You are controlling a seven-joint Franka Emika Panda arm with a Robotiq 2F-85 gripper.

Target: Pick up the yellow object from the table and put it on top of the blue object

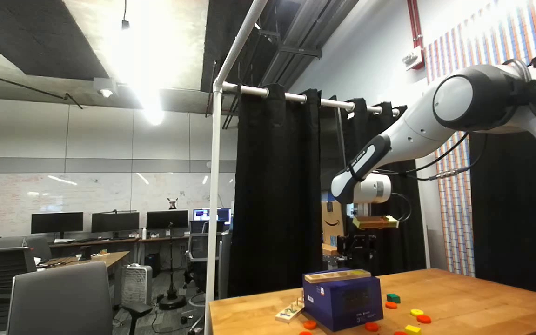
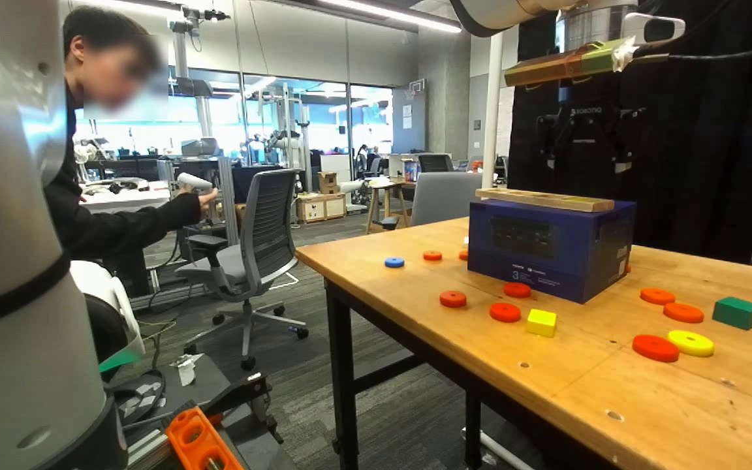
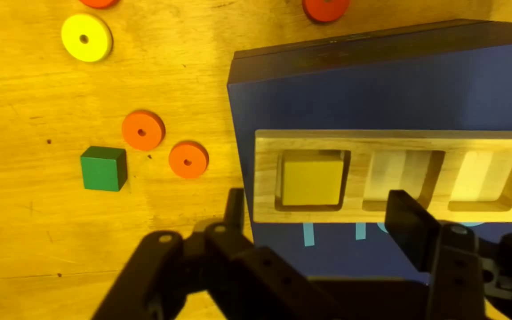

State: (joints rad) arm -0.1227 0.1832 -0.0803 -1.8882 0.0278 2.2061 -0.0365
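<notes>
Nearest the wrist camera stands the tool (image 3: 318, 213), its black fingers (image 3: 409, 226) spread well apart; in both exterior views it hangs above the blue box (image 2: 532, 245), clear of it and of the wooden tray (image 3: 357, 178) lying flat on its top; a yellow block (image 3: 312, 182) sits inside the tray's end compartment, leftmost in the wrist view; two more yellow pieces lie on the counter (image 2: 578, 365), a yellow cube (image 2: 541, 323) near the box and a yellow disc (image 2: 690, 343) just beside a red disc (image 2: 655, 348); which of the three the task means, I cannot tell; a green block (image 3: 101, 171) rests near two orange discs (image 3: 143, 130); a blue disc (image 2: 394, 262) lies toward the counter's far end in an exterior view, well apart from the box; just beside the box, a wooden pegboard (image 1: 289, 312) bears numerals; a person (image 2: 115, 219), face blurred, is partly hidden by a large grey column (image 2: 10, 228) and holds a white object (image 2: 194, 181).
</notes>
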